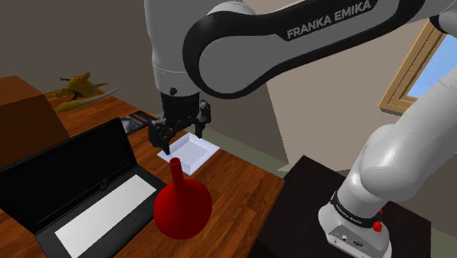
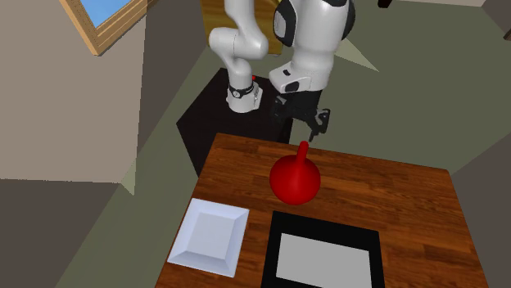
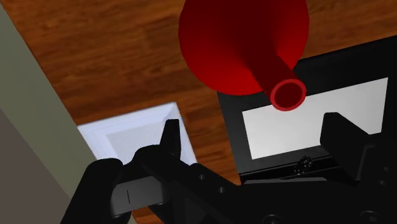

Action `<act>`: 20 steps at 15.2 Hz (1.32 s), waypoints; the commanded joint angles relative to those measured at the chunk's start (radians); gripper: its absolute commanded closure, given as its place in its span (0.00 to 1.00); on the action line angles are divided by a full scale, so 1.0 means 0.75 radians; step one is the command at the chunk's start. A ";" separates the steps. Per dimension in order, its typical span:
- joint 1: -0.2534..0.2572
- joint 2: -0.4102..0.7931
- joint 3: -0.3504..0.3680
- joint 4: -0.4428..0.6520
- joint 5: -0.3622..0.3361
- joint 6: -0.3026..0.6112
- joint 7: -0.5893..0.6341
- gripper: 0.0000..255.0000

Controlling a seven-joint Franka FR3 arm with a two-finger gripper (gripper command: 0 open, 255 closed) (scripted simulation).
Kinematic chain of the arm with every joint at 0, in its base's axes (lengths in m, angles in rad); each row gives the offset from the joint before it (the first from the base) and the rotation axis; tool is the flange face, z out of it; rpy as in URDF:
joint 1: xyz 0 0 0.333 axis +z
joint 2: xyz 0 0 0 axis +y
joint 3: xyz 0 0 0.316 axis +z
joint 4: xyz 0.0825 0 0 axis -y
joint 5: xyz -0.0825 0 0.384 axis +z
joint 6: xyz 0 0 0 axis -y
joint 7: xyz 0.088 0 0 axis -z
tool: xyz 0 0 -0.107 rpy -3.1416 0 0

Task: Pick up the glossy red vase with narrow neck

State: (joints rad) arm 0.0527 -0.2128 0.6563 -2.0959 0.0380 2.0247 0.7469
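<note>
**A:** Shoulder view first. Where's the vase?

**B:** Lower middle of the frame. The vase [image 1: 182, 209] stands upright on the table [image 1: 238, 194], just beside the laptop [image 1: 80, 194] at lower left. The gripper [image 1: 181, 139] hangs above its neck, near the frame's centre, with the tray [image 1: 192, 152] beyond it.

**A:** Why up there?

**B:** I'd judge it is lined up to descend on the neck. That's the only part slim enough for the 2 fingers; the belly looks too round.

**A:** Second exterior view?

**B:** The vase [image 2: 295, 180] sits centre frame, near the table edge toward the stand [image 2: 209, 123]. The gripper [image 2: 305, 127] is just above the neck's top, apart from it. The tray is at lower left and the laptop at bottom centre, both out of the way.

**A:** And the wrist view?

**B:** The fingers [image 3: 170, 137] stand wide apart, gripping nothing. The neck's mouth lies beyond the tips, nearer 1 finger than the other, untouched.

**A:** So?

**B:** Probably a small sideways shift to centre it, then down and close. The vase is glossy and its neck tapers, so it might slip if clamped too high.
</note>
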 commanded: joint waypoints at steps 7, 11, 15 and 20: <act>0.005 0.175 0.083 0.024 -0.116 0.111 0.146 0.00; 0.005 0.193 0.087 -0.008 -0.132 0.155 0.160 0.00; 0.005 0.194 0.087 -0.004 -0.133 0.152 0.160 1.00; 0.005 0.193 0.087 -0.005 -0.132 0.152 0.160 1.00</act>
State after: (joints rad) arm 0.0564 -0.0681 0.7215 -2.0988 -0.0611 2.1393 0.8668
